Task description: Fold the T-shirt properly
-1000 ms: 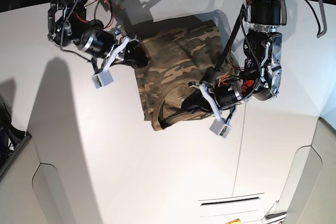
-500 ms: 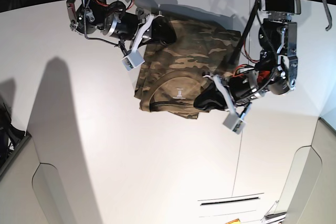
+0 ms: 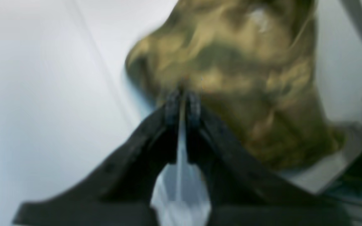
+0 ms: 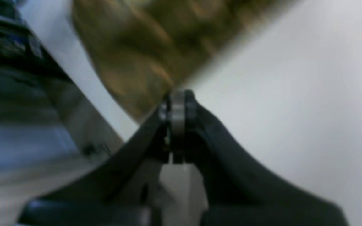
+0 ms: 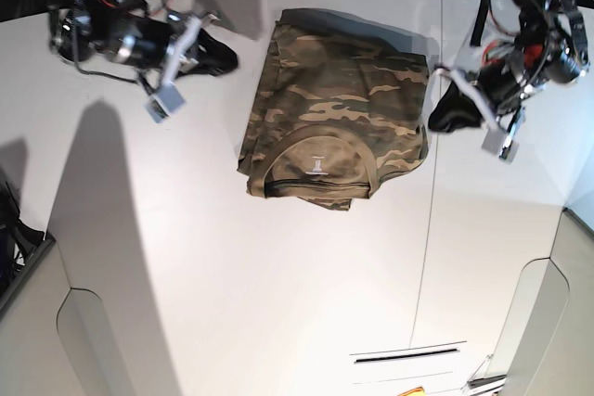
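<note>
With the T-shirt (image 5: 332,116) lying folded, collar up, mid-bench (image 5: 232,303), and both the left claw (image 5: 445,110) and right claw (image 5: 221,55) pinched closed on nothing beside it, you should check the edges sit square

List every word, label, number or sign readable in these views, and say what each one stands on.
None can be read.
Small pale label print inside the ribbed collar of the folded green, brown and tan camouflage cloth T-shirt: too small to read in the base view.
Both wrist views are blurred; no text shows there.
Left gripper and right gripper: no legible markings.
</note>
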